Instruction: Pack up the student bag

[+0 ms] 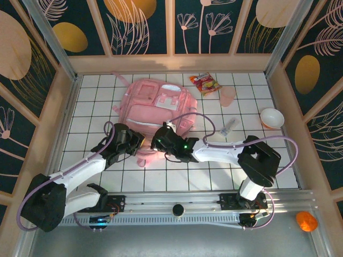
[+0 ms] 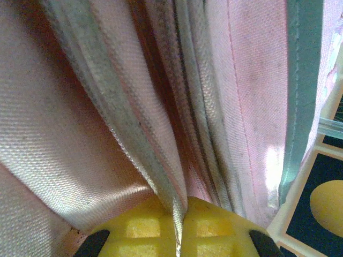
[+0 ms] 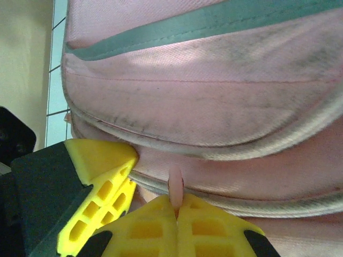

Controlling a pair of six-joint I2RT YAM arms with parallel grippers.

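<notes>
Pink student bag [image 1: 158,104] lies flat just ahead of both fingertips. Left gripper [image 2: 180,217] pinches shut on a seam fold [image 2: 161,176], and close alongside, right gripper [image 3: 177,210] clamps what looks like the small zip pull [image 3: 175,184]. Seems the opening step: next calls for a steady anchor on the left and a pull along the zip on the right.

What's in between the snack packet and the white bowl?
A pale pink cup lies between the snack packet and the white bowl, nearer the packet. The top camera shows it.
</notes>
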